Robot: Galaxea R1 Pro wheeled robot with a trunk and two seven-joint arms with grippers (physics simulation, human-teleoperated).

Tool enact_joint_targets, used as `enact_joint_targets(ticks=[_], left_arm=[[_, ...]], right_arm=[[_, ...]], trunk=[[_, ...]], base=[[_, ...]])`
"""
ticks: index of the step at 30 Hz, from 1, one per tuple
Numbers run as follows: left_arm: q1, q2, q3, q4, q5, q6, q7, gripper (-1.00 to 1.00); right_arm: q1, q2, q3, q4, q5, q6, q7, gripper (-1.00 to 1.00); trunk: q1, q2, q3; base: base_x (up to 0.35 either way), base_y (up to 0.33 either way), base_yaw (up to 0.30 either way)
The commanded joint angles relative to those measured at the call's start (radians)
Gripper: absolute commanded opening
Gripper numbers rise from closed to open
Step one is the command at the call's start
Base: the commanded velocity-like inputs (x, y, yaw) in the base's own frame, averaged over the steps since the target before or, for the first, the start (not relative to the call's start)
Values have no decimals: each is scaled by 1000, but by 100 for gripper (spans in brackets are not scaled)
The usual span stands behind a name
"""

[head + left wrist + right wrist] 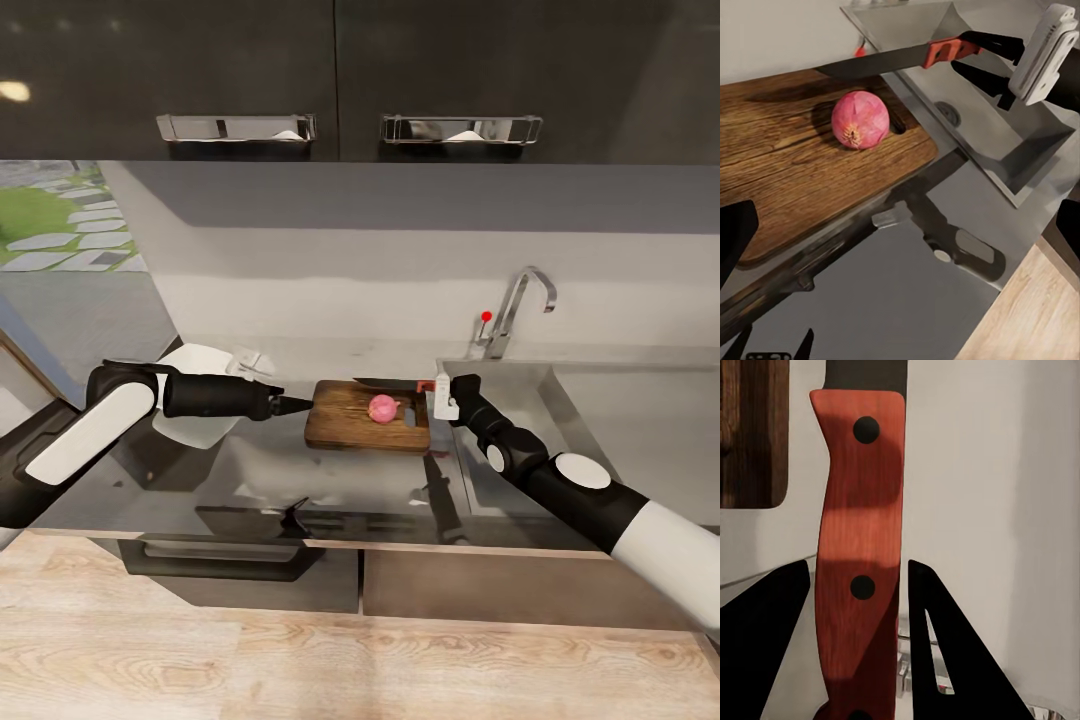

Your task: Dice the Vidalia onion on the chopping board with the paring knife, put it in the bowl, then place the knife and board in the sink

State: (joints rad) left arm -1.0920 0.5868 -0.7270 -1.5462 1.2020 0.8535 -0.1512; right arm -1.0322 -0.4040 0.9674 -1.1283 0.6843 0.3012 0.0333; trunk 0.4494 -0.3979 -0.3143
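A pinkish Vidalia onion (383, 408) (860, 119) rests whole on the dark wooden chopping board (350, 425) (795, 172), toward the board's sink end. The paring knife (400, 384) (892, 60) hangs level just above the board's far edge and casts a shadow on the wood. My right gripper (432, 390) (859, 566) is shut on its reddish handle (862, 547) over the sink's (520, 400) left rim. My left gripper (296, 403) (907, 210) hovers open and empty at the board's left end. The white bowl (195, 365) lies on the countertop (300, 490), partly behind my left forearm.
A chrome tap (520, 300) with a red knob (486, 316) stands behind the sink. The steel drainboard (650, 420) stretches to the right. Dark wall cabinets (350, 80) hang above, and a window (60, 215) is at the left.
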Motion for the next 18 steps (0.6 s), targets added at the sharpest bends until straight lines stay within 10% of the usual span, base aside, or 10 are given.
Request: enact_joint_targets(ticks=[1, 18], left_arm=[[-2, 1, -2, 0, -4, 0, -5, 100], [-2, -5, -2, 0, -4, -1, -5, 100]], right_arm=[[-2, -1, 4, -2, 11, 8, 4, -100], [-2, -1, 31, -2, 11, 4, 4, -100]], trunk=[[1, -2, -2], [1, -2, -2]], base=[[0, 0, 0], [0, 0, 0]])
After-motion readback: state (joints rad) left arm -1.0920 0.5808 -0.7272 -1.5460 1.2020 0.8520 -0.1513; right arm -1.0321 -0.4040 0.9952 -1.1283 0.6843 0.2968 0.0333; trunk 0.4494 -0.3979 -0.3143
